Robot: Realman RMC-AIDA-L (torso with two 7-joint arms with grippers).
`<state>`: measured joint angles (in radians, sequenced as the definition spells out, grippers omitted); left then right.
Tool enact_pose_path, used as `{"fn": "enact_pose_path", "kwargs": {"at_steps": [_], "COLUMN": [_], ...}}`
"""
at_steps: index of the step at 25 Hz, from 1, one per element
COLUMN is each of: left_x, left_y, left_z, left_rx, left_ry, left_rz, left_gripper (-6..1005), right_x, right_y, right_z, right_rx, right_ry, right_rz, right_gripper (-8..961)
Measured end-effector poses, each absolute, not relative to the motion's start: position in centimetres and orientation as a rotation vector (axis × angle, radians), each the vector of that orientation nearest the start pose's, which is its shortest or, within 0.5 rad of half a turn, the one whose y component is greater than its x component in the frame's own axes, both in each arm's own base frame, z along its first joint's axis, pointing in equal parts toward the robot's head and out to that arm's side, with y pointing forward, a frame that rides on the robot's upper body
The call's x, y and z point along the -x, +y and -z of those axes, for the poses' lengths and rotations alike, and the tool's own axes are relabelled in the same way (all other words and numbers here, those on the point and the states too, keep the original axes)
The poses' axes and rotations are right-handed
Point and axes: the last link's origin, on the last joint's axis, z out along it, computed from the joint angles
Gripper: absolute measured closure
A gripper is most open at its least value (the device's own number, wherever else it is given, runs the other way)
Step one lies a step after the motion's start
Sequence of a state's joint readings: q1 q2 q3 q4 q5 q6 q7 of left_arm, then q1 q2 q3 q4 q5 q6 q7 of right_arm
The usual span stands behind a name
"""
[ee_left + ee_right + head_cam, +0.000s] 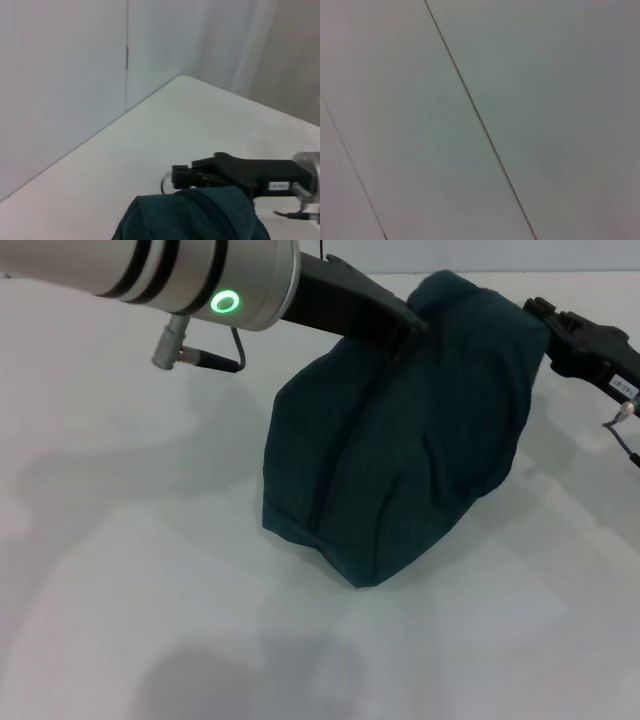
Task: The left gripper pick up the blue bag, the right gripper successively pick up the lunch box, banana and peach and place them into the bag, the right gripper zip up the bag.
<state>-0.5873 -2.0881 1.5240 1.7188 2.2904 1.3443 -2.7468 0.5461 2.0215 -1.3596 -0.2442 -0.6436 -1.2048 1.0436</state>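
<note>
My left claw (408, 332) pinches the bag (400, 460) at its eleven o'clock; my right claw (550, 330) touches one o'clock, grip unclear.

Plain white table (120, 570), the blue bag (400, 460) slumped on it between the two grippers.

Blue bag (400, 440): dark teal fabric, bulging, closed, upright on white table, top bunched.
</note>
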Motion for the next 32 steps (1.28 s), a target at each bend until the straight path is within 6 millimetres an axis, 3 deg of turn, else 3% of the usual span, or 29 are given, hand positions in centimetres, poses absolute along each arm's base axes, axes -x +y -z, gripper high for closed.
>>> {"fn": "enact_pose_path", "kwargs": {"at_steps": [4, 15, 21, 25, 28, 32], "left_x": [4.8, 5.6, 5.8, 6.9, 8.9, 13.2], "left_y": [34.2, 34.7, 34.1, 33.1, 32.2, 30.0], "left_z": [-0.8, -1.1, -2.6, -4.5, -5.7, -7.2], "left_rx": [2.671, 2.658, 2.688, 2.686, 2.659, 2.635], "left_ry": [-0.647, -0.664, -0.644, -0.587, -0.541, -0.48], "left_rz": [0.213, 0.266, 0.485, 0.698, 0.829, 0.952], "left_gripper": [957, 902, 676, 495, 415, 308], "right_x": [-26.4, -27.9, -28.2, -28.3, -28.0, -27.5], "right_y": [36.2, 33.6, 32.4, 30.2, 29.0, 26.6], "right_z": [0.5, 0.0, -0.7, -3.2, -4.1, -5.0], "right_rx": [2.048, 2.028, 2.013, 2.023, 2.086, 2.276], "right_ry": [0.796, 0.757, 0.701, 0.55, 0.463, 0.316], "right_rz": [-1.199, -1.228, -1.268, -1.367, -1.403, -1.444], "right_gripper": [780, 513, 295, 112, 95, 78]}}
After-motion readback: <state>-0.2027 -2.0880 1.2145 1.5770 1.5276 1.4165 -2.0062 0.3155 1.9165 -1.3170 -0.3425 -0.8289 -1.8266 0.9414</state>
